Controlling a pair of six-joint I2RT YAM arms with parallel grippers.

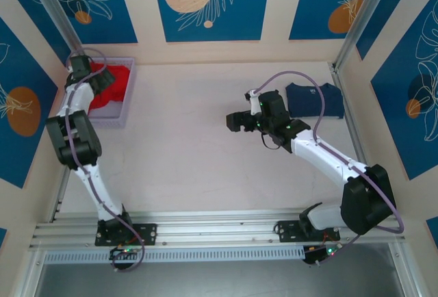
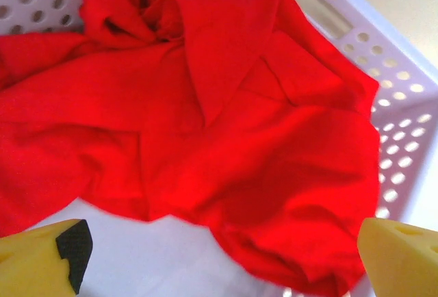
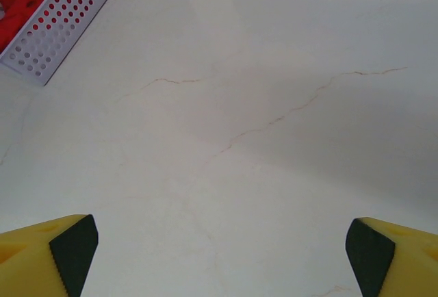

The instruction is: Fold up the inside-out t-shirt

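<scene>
the step in hand looks like the very first one: getting the red t-shirt (image 2: pixel 205 139) out of the lavender plastic basket (image 1: pixel 109 120), which sits at the upper left of the overhead view. the shirt lies there crumpled, soft matte cloth heaped in folds and ridges. one triangular flap stands out near the top of the left wrist view, and the lower edge laps over the smooth pale basket floor. the basket walls are stiff and punched with rows of round holes. the left gripper (image 2: pixel 219 263) hangs just above the heap, its yellow fingers spread wide with nothing between them. the right gripper (image 1: pixel 236 120) is also wide open and empty, over the bare middle of the pale, faintly veined table (image 1: pixel 191 174), well apart from the basket. a navy t-shirt (image 1: pixel 318 98) lies flat at the upper right. next, i judge, the left arm must dip, pinch a thick ridge of cloth and lift it clear of the rim; the limp fabric may snag or drag the light basket.
</scene>
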